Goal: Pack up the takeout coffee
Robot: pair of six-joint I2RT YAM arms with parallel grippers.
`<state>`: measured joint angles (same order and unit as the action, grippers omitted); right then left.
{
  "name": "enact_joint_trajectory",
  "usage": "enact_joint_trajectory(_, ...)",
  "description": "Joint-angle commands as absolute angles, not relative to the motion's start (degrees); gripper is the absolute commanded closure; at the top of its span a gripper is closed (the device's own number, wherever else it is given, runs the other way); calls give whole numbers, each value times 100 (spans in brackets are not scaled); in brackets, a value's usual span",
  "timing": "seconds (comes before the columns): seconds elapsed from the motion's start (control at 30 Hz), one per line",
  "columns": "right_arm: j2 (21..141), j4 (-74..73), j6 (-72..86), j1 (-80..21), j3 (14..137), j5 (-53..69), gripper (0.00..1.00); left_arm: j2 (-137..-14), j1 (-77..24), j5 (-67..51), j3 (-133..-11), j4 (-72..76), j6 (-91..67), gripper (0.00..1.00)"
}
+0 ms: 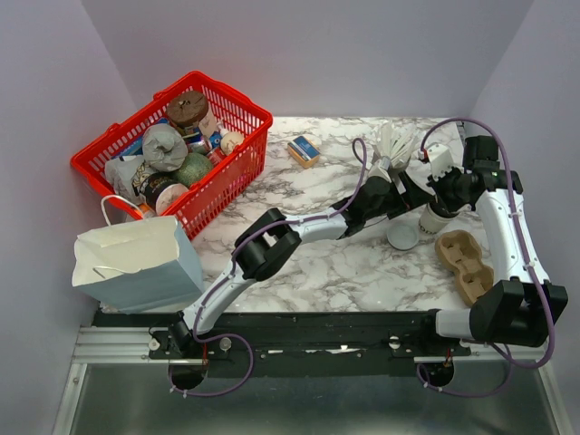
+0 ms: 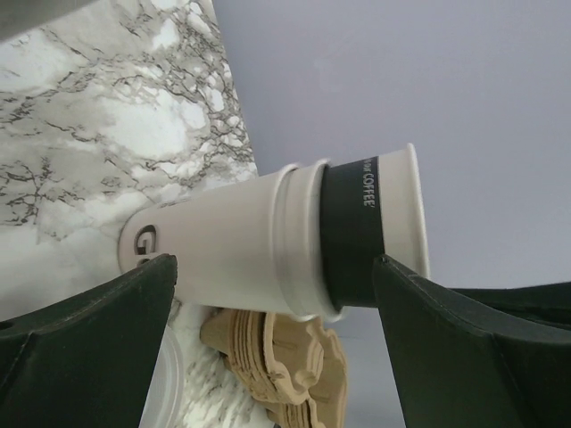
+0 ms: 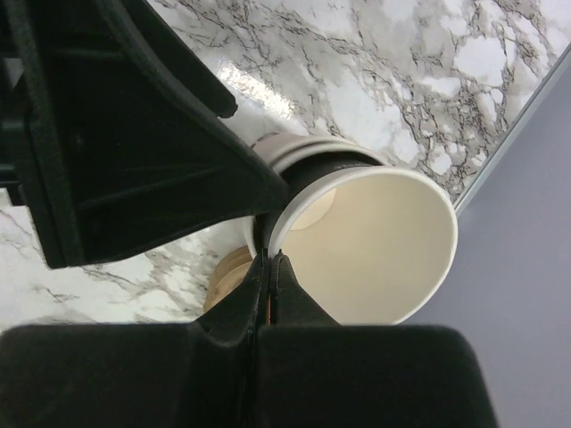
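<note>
Closest to the lens in the right wrist view, the right claw (image 3: 270,260) is fully closed. Between its two fingertips it pinches the thin paper rim of the takeout coffee cup (image 3: 375,245), the one with the dark sleeve. No lid is on this cup now, and its cream inside is open to see. It sits nested in a stack of cream cups, the outer one printed with dark letters. The whole stack stands upright on the right side of the marble tabletop (image 1: 335,263), just beside the cardboard cup carrier (image 1: 464,265) and near a loose lid disc (image 1: 403,236).

The left claw (image 2: 275,265) is opened wide and grips nothing. It faces the nested cups from the side, so they show in the gap between its fingers. One finger reaches close to the dark sleeve, but I cannot tell if it touches.

I judge there is a reason for this arrangement. The rim pinch from above allows pulling the sleeved cup upward, while the other claw waits to brace or take the outer cups, so they can separate. The rim is soft paper, so a hard pull may bend it.

The white paper bag (image 1: 136,263) stands well apart at the left near edge, so I think the packing itself is not yet begun.
</note>
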<state>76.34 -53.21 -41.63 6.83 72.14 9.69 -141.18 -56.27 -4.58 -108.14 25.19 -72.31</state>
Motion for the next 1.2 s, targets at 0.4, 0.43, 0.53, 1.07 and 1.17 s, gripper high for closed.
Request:
enact_joint_trajectory(0.4,7453,-5509,-4043,677,8014,765,99,-14028,-5608,-606,-11013,2838,-6733,1)
enact_joint_trajectory(0.43,7444,-5580,-4026,677,8129,730,100,-13975,-5590,-746,-10995,2882,-6645,1)
enact_joint_trajectory(0.53,7374,-5792,-4017,677,8376,589,99,-13738,-5546,-992,-10855,2997,-6478,2)
enact_joint_trajectory(1.07,7049,-5950,-4472,467,8973,1000,99,-11129,-5291,-3023,-8412,3104,-3203,7)
enact_joint_trajectory(1.17,7031,-6239,-4859,20,9158,1581,99,-9796,-5038,-2927,-7902,2349,-1804,5)
